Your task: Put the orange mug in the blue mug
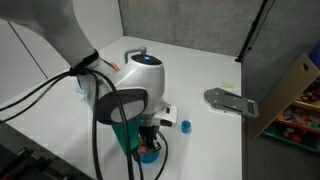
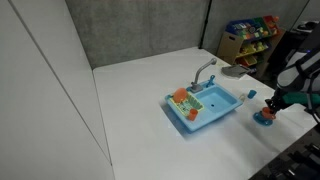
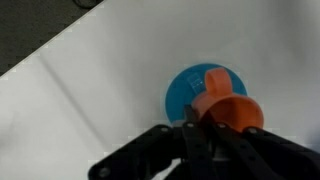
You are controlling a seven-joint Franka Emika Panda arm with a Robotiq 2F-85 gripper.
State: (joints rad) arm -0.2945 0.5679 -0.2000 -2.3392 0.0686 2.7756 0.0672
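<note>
Gripper (image 3: 203,135) sat low in the wrist view, its dark fingers drawn nearly together on the near wall of the orange mug (image 3: 232,110), so it appeared to have the cup in hand; how firmly the pads bit was hidden by the fingers themselves. That mug hung tilted, directly over the blue mug (image 3: 180,95) and overlapping its open mouth; whether it touched the rim or hung just above, I could not tell. An exterior view showed the arm's end pointing down at the blue mug (image 1: 150,157) on the white table (image 1: 215,140), with a tiny blue cup (image 1: 185,126) near it. A light-blue toy sink (image 2: 190,122) stood well apart across the table. By my judgement the orange mug was thin, stiff plastic: very light, smooth enough to slip or swing in a pinch, not fragile. A hold across the rim wall seemed the sound place, and the wider blue mug should take it easily, though being light itself it could skate if nudged
</note>
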